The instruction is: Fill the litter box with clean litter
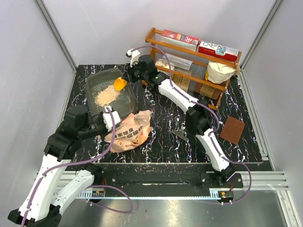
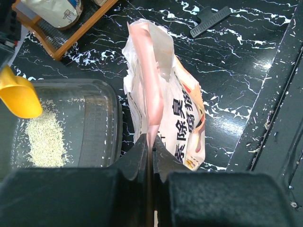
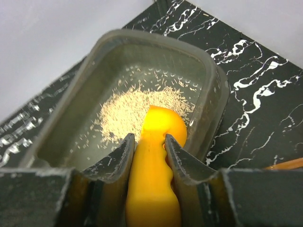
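**Top view.** The litter box [image 1: 94, 80] sits toward the far left corner of the table [image 1: 165, 146]. A small heap of litter [image 1: 106, 96] lies on its floor. Most of the floor is bare, so filling is judged far from complete. The pink bag [image 1: 132, 135] stands just beside the box's near rim. A wooden shelf [image 1: 189, 53] occupies the far right edge. The centre of the table gives open room for arm travel.

**Left wrist view.** The left gripper [image 2: 149, 142] is clamped on the thin top flap of the bag and holds the mouth upright. The film is soft and slippery. Expect it to crumple and sag as the loose contents shift. Take hold at the doubled top edge, not the bulging body.

**Right wrist view.** The right gripper [image 3: 150, 142] grasps the handle of the yellow scoop [image 3: 158, 120], with the bowl over the heap. The scoop is stiff and light. The box's raised rim lies close under the fingers, so lift clear of it before moving toward the bag.
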